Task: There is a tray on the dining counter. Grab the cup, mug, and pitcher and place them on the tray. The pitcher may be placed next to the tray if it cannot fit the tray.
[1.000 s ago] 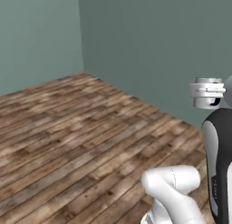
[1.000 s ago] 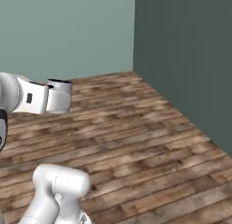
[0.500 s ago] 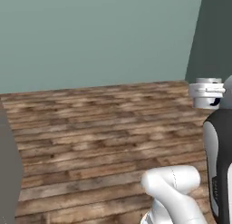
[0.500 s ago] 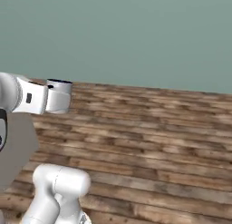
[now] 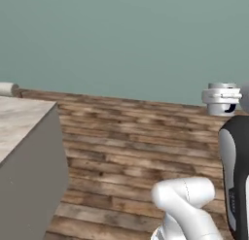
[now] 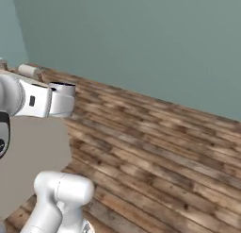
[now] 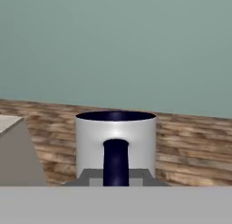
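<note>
In the hand view the mug hangs right in front of the camera, upright, well above the wooden floor. It has a pale wall, a dark navy rim and a dark navy handle turned toward me. My gripper is shut on the mug at its near side, and the fingertips are hidden at the bottom edge. In the base views the arm's wrist is raised. The tray, the cup and the pitcher are out of view.
A corner of a counter with a beige marble top and grey sides stands at the left. The pale padded top of a stool or chair stands beyond it. Wooden floor runs to a teal wall.
The whole scene has swung sideways, so the base has turned. The room corner has left the views and the counter corner has come in at the left. The arm keeps its pose.
</note>
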